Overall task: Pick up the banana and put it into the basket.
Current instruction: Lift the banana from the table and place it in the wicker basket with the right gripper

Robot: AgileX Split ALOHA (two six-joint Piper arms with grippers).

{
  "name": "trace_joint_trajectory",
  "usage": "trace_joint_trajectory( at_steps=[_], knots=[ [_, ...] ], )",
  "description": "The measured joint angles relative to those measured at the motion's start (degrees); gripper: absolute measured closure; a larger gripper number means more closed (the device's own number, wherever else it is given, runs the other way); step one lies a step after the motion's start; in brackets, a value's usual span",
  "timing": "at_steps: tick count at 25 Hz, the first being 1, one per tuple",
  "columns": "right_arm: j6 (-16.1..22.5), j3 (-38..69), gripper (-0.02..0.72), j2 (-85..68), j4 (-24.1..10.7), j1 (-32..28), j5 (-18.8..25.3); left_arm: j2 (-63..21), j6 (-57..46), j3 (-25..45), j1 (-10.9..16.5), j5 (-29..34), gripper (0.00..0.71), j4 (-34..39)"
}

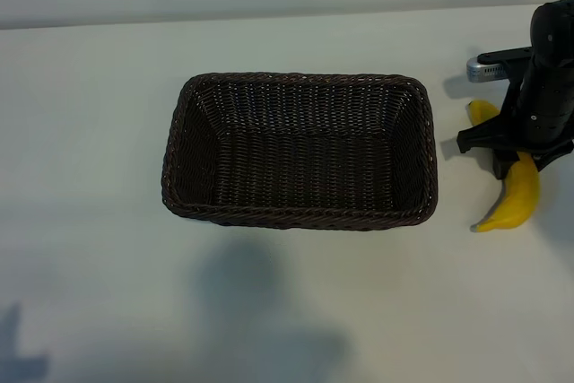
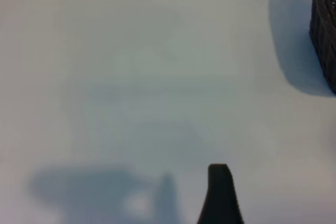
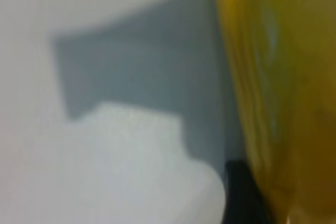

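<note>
Right gripper [image 1: 518, 152] down over the banana [image 1: 513, 196], basket [image 1: 299, 87] waiting empty.

From outside, the jaws straddle the banana's middle on the table just right of the basket; whether they grip, I cannot tell. The left wrist view shows one fingertip [image 2: 219, 195] of the idle, open left gripper away from the basket. The right wrist view shows banana skin along its right side.

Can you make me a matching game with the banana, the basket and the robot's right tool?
Things:
1. banana
2. basket
3. right tool

Descriptions:
A. dark brown, nothing inside
B. black, down over the fruit
C. yellow, lying on the table right of the basket

Pairs: 1-C, 2-A, 3-B
</note>
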Motion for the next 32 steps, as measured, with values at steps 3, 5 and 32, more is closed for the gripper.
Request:
trace_joint_trajectory(
  at_steps=[3, 5, 32],
  knots=[
    [0.14, 0.0, 0.282, -0.06, 0.0, 0.0, 0.88, 0.0, 0.0, 0.0, 0.0, 0.0, 0.152, 0.0],
    [0.2, 0.0, 0.282, -0.79, 0.0, 0.0, 1.57, 0.0, 0.0, 0.0, 0.0, 0.0, 0.152, 0.0],
    [-2.06, -19.11, 0.282, -10.18, 2.08, 9.17, 22.27, 0.0, 0.0, 0.0, 0.0, 0.0, 0.152, 0.0]
  ],
)
